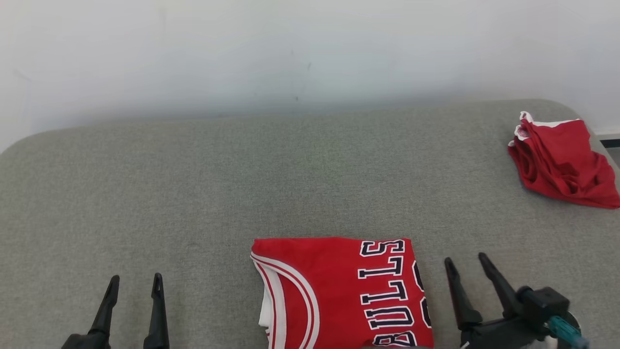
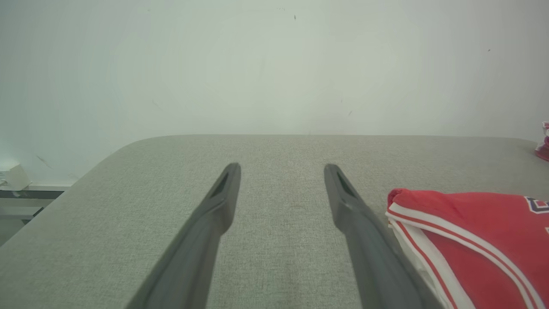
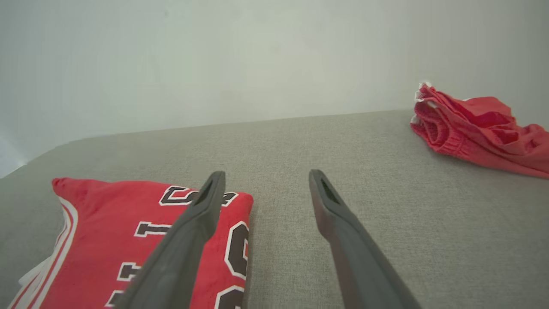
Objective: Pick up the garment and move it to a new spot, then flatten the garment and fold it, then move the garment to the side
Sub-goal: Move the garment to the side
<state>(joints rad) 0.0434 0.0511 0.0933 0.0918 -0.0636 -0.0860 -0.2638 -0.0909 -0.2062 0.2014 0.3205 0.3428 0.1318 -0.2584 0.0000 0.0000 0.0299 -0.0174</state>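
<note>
Garment [image 1: 334,291] between left hand [image 1: 136,276], right hand [image 1: 465,257]; nearer right.

Soft even light, faint shadows, sharp

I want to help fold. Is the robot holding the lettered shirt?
No, the shirt lies flat between the open left gripper and open right gripper.

The jersey [image 1: 334,291] is cut by the head view's bottom edge, the bunched red garment [image 3: 480,124] by the right wrist view's edge. A pale thing [image 2: 13,177], perhaps a box, is unclear.
</note>
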